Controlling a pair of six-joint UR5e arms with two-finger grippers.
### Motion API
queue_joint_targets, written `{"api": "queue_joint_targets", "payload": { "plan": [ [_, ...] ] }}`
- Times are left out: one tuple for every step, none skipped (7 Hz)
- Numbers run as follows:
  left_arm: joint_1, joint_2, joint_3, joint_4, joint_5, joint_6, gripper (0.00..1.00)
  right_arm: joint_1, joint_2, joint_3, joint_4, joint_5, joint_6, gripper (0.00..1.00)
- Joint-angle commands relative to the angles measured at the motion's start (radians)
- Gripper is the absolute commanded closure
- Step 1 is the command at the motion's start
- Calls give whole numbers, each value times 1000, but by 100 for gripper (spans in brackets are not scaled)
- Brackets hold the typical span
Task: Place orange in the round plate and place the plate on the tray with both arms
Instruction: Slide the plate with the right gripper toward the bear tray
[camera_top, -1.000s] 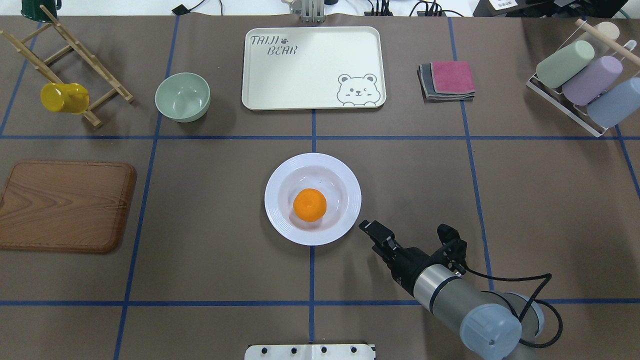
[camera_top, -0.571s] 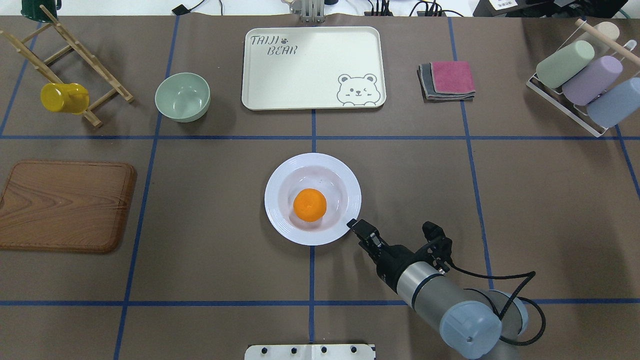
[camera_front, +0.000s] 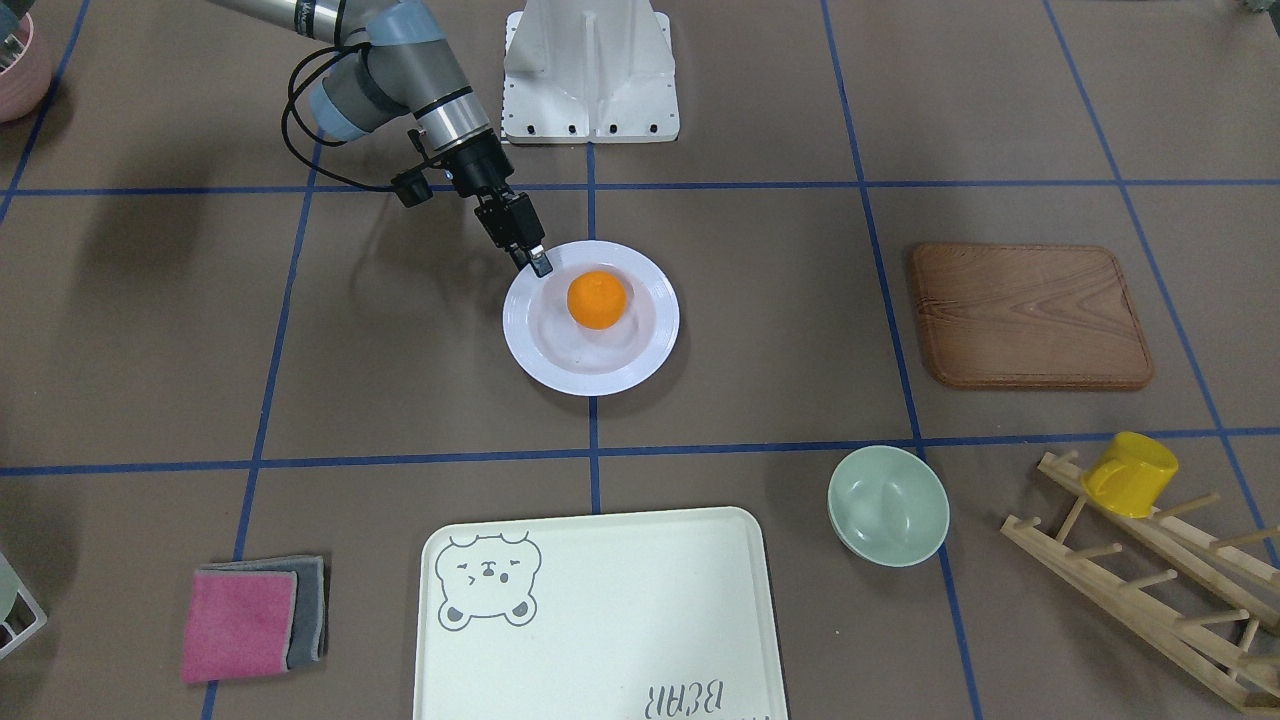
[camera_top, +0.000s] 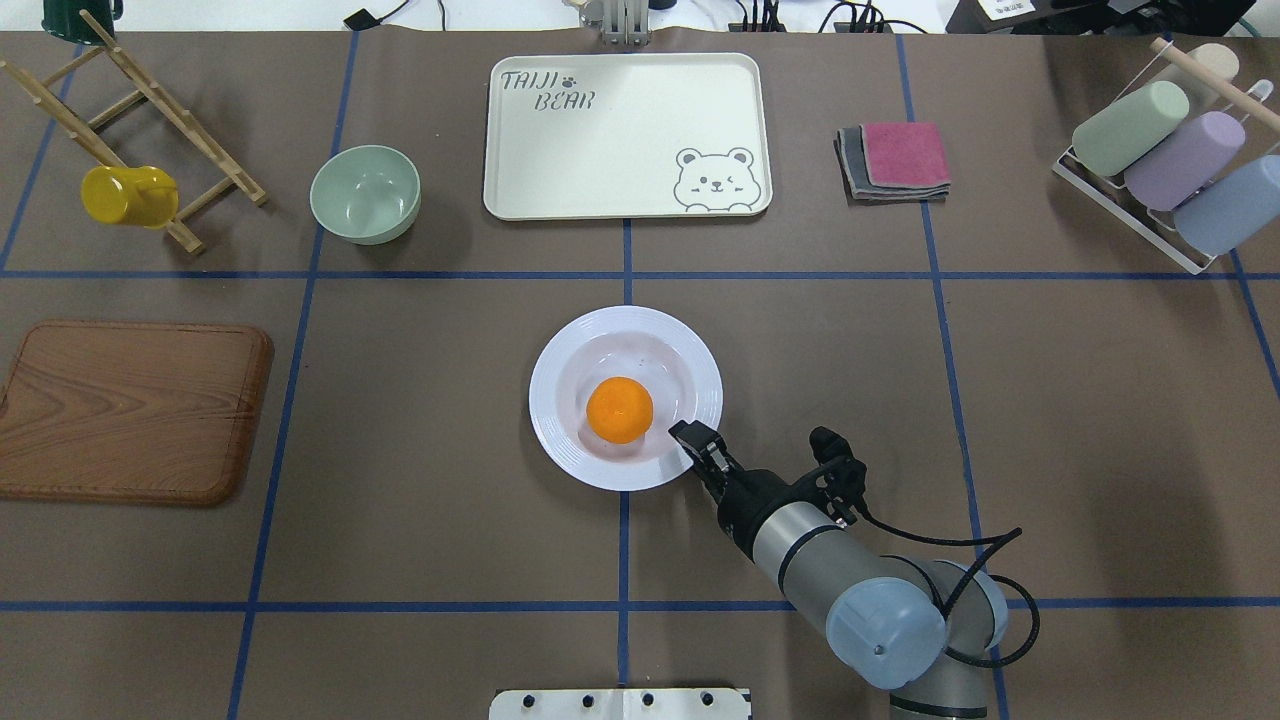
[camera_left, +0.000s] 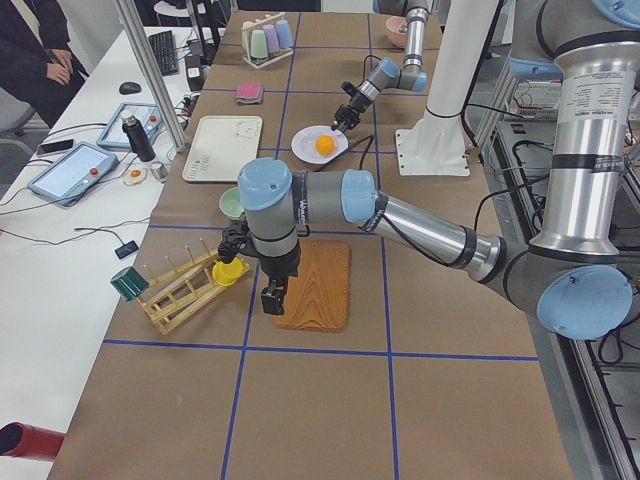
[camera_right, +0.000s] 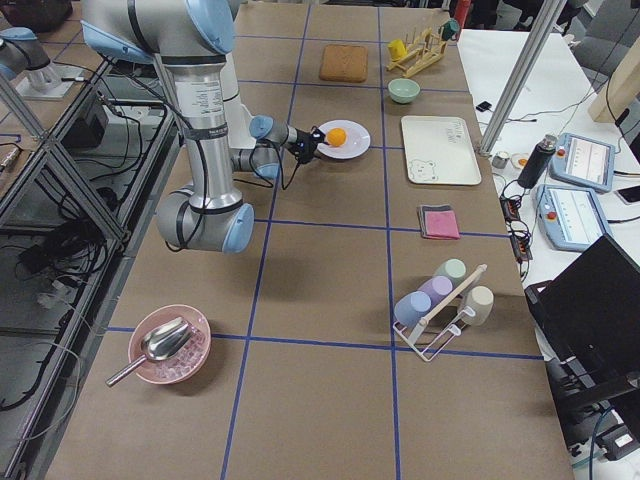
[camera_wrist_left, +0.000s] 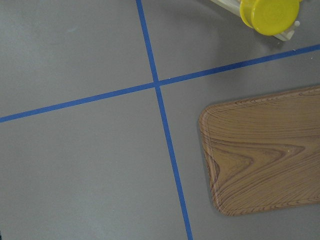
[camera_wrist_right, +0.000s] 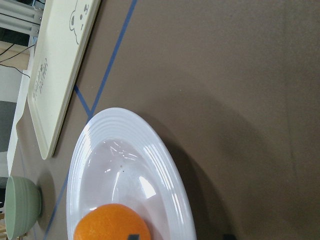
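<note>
The orange (camera_top: 619, 409) lies in the well of the white round plate (camera_top: 560, 345), which stands mid-table. My right gripper (camera_top: 693, 438) is open at the plate's near right rim. In the right wrist view one fingertip (camera_wrist_right: 132, 236) shows over the orange (camera_wrist_right: 112, 222) and the other outside the rim (camera_wrist_right: 165, 165). The cream tray (camera_top: 620, 130) lies beyond the plate at the far side, with nothing on it. My left gripper (camera_left: 271, 297) hangs over the wooden board, seen only in the exterior left view; it is open.
A pale-green bowl (camera_top: 365, 193) stands left of the tray and folded cloths (camera_top: 895, 160) lie right of it. At the left are a wooden board (camera_top: 130, 410) and a yellow mug (camera_top: 128, 195) on a rack. A cup rack (camera_top: 1170, 165) stands far right.
My right arm has slid left and forward, bringing its gripper from a gap beside the plate up to the plate's rim. The plate and orange have not moved.
</note>
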Motion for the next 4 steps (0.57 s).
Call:
{"api": "queue_joint_targets", "payload": {
  "plan": [
    [0, 0, 0, 0, 0, -1, 1, 15, 27, -36, 0, 0, 32, 71],
    [0, 0, -1, 0, 0, -1, 1, 22, 35, -56, 0, 0, 33, 74],
    [0, 0, -1, 0, 0, -1, 1, 26, 38, -56, 1, 0, 33, 100],
    [0, 0, -1, 0, 0, -1, 1, 37, 41, -56, 1, 0, 32, 100]
  ]
}}
